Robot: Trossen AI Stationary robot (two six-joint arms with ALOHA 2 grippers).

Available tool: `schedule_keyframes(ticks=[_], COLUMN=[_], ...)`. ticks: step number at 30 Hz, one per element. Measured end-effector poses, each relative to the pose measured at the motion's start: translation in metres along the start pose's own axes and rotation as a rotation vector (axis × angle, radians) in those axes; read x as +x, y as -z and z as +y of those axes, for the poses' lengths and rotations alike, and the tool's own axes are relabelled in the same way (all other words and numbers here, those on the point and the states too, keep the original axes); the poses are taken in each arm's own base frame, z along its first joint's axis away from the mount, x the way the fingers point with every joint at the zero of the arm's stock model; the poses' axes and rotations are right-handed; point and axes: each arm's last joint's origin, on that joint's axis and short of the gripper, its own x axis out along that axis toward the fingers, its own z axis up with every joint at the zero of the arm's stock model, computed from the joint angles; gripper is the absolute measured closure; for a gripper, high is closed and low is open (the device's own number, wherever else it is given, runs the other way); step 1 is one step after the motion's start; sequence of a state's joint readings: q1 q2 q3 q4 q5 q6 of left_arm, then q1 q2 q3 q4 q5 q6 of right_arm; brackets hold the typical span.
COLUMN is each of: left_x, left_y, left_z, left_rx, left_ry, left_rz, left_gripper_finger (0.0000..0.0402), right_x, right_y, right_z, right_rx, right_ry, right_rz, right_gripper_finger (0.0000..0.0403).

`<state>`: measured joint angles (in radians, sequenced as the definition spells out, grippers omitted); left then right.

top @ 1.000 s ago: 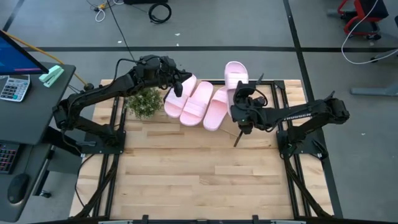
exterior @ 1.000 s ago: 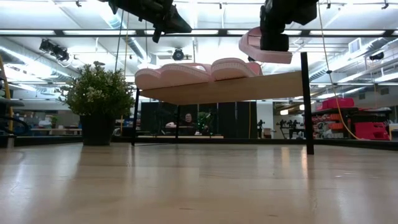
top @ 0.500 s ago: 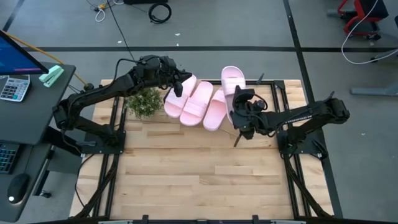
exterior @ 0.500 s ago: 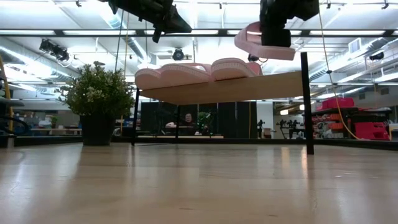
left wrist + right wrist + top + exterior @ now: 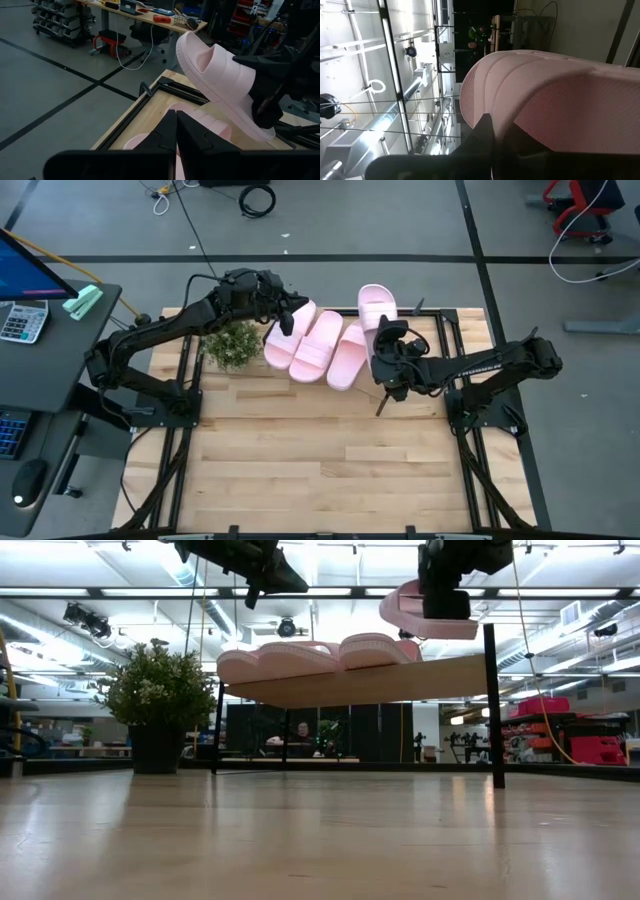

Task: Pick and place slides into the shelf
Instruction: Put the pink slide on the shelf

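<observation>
the right gripper (image 5: pixel 385 345) was clenched on the fourth slide (image 5: pixel 376 304), holding it in the air above the right end of the shelf (image 5: pixel 400 682); in the low view that slide (image 5: pixel 425 618) hung tilted, clear of the board and higher than the others, with the gripper (image 5: pixel 445 602) clamped on its near side. in the right wrist view the ribbed pink slide (image 5: pixel 560 95) filled much of the right half of the picture, pressed against the dark fingers (image 5: pixel 485 135). three more slides (image 5: pixel 318 343) lay side by side on the slanted shelf, touching one another, angled with their far ends toward the upper right in the high view; in the low view they formed a pink row (image 5: pixel 310 655) along the top of the light-wood board, which stood on thin black legs (image 5: pixel 492 705). the left gripper (image 5: pixel 287 315) hovered over the left end of that row, just above the leftmost slide, and its fingers (image 5: pixel 172 135) were pressed together with nothing between them. from the left wrist view the held slide (image 5: pixel 220 80) showed tilted in the air, with the right arm's dark gripper (image 5: pixel 272 80) gripping it. a small potted plant (image 5: pixel 234 343) stood on the table (image 5: pixel 320 460) just left of the shelf, under the left arm.
</observation>
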<state>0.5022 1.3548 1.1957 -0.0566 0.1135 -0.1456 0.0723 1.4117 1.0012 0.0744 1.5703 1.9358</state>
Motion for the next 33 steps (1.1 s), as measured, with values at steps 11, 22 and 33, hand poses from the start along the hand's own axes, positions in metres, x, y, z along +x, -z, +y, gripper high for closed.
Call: schedule_keyframes(ticks=[11, 22, 33], left_x=[0.0, 0.0, 0.0], left_y=[0.0, 0.0, 0.0008], left_z=[0.0, 0.0, 0.0001], left_rx=[0.0, 0.0, -0.001], left_ry=[0.0, 0.0, -0.001], left_rz=[0.0, 0.0, 0.008], left_gripper_finger=[0.0378, 0.0387, 0.0383], right_x=[0.0013, -0.0038, -0.0015], right_y=[-0.001, -0.0007, -0.0023], right_z=[-0.0017, -0.0022, -0.0052], right_rx=[-0.044, -0.039, -0.098], right_ry=[0.0, 0.0, 0.0], right_rz=[-0.005, 0.013, 0.005], right_gripper_finger=[0.0395, 0.0395, 0.0395])
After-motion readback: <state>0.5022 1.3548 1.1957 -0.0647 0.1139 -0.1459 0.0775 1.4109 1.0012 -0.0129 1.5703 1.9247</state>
